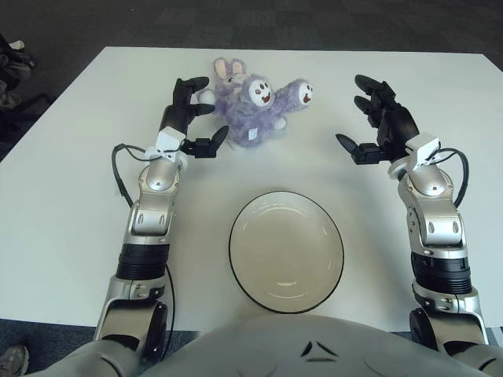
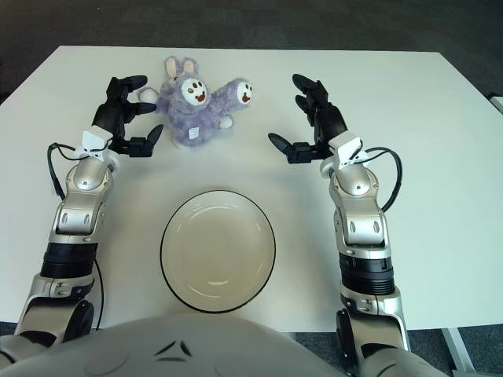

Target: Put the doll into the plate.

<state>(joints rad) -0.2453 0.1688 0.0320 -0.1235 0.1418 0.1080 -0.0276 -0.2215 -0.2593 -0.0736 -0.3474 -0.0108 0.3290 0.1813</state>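
Both forearms reach forward over the white table (image 1: 71,196), elbows near the robot's body and wrists angled inward. The left hand (image 1: 189,118) sits at the left side of the doll (image 1: 255,110), its black fingers spread: the upper fingers (image 1: 189,85) reach toward the far side of the plush, beside the doll's pale paw, while the thumb (image 1: 212,143) points in at its near left flank; whether any fingertip actually touches the fur cannot be told, and the hand is not closed on it. The right hand (image 1: 381,122) shows to the right of the doll, well apart from it, fingers open and curved with the palm turned toward the toy, holding nothing. The doll is a purple plush rabbit with long ears, lying on the far middle of the table with its brown-padded foot soles turned up. The plate (image 1: 236,251), cream-coloured with a dark rim, lies nearer the robot, between the two forearms, and holds nothing. A small white tag on the doll's side bears no legible writing. Beyond the table the floor (image 1: 314,23) is dark grey carpet, and a shoe (image 1: 12,360) shows at the near left corner.
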